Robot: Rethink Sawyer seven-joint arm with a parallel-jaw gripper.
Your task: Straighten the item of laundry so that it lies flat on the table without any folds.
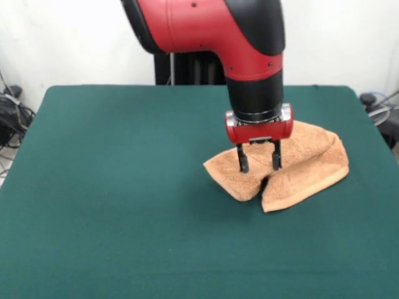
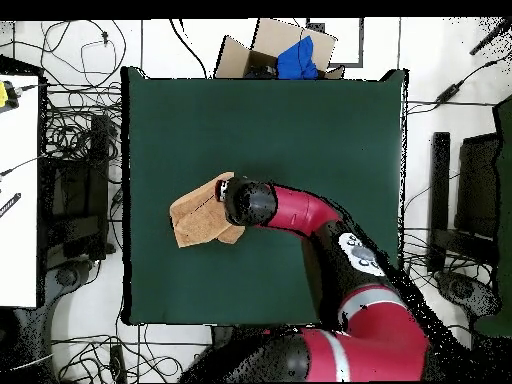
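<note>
gripper (image 1: 259, 163) – fingers apart, holding nothing, tips over towel (image 1: 299, 165) | towel – folded, bunched on table (image 1: 124, 187)

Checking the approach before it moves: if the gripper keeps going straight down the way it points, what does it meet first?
The towel. The gripper points down with its jaws apart right over the folded cloth; whether the tips already touch it is unclear. The table lies beneath.
</note>
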